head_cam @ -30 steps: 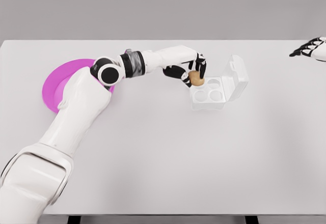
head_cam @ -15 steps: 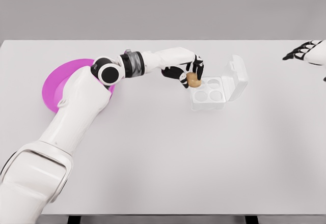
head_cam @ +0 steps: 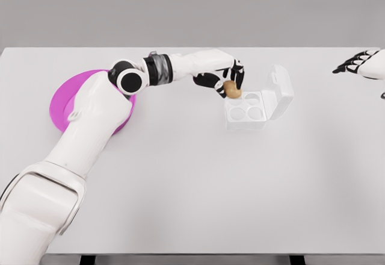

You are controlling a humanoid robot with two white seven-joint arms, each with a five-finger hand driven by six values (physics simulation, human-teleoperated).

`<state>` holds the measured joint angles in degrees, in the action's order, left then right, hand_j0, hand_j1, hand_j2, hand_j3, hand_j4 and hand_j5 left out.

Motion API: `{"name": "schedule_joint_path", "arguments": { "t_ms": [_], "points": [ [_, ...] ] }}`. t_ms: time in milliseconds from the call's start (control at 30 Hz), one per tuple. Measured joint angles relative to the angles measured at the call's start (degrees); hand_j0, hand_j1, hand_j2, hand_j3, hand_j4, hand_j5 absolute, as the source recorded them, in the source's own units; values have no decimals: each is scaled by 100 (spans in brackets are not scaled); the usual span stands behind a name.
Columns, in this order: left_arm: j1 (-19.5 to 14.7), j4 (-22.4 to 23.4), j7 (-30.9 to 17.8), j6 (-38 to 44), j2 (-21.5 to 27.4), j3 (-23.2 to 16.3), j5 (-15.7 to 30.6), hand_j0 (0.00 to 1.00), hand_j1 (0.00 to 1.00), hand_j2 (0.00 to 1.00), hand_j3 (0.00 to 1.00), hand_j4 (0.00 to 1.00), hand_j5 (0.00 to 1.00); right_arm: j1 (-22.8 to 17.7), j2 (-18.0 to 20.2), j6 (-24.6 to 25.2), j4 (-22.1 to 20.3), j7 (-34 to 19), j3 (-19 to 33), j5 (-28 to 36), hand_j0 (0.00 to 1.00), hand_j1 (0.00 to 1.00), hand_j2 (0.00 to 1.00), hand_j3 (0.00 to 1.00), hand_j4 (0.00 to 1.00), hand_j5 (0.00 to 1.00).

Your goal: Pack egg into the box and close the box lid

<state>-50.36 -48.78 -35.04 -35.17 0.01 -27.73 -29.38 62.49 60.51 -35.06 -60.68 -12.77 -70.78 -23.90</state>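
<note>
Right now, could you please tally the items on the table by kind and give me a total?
Egg, held in the left hand: 1
Clear box, lid open: 1
Pink plate: 1
Total: 3

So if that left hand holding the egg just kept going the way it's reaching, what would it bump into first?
Most likely the clear box: the left hand, gripping the egg, points rightward at its far-left corner, the open lid behind. Height above the box is unclear.
</note>
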Motion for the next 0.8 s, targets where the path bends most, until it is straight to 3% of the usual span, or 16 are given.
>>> {"name": "schedule_joint_path", "arguments": {
  "t_ms": [800],
  "points": [
    [0, -73, 1, 1, 0, -129, 36, 56, 56, 56, 56, 56, 56, -9, 52, 0, 2, 9, 0, 2, 100, 100, 100, 100, 100, 100]
  ]
}}
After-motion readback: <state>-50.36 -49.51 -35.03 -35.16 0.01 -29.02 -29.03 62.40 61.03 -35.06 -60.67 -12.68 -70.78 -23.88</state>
